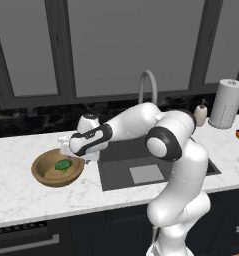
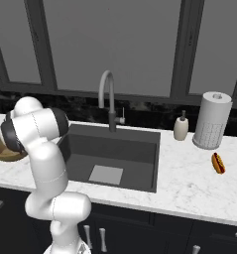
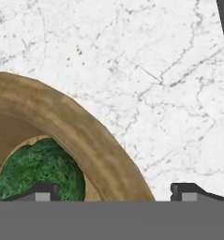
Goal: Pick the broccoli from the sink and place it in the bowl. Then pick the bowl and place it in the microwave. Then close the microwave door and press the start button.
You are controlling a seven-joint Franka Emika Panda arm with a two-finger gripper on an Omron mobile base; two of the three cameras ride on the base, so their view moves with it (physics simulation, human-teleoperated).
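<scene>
So the broccoli [image 1: 64, 165] sits inside the bowl [image 1: 41, 172] on the counter [image 1: 21, 195] left of the sink [image 1: 141, 172], gripper [image 3: 114, 193] spread wide, straddling the bowl's rim.

White marble counter [image 2: 189, 186], dark cabinets [image 2: 140, 233] below, large grey windows [image 2: 110, 44] behind, black backsplash [image 1: 36, 122].

Bowl [image 2: 3, 149] half behind arm; broccoli [image 3: 38, 171] cropped

White arm [image 1: 141, 125] stretched left and low, tool [image 3: 115, 192] pointing down, jaws spread wide, holding nothing
</scene>
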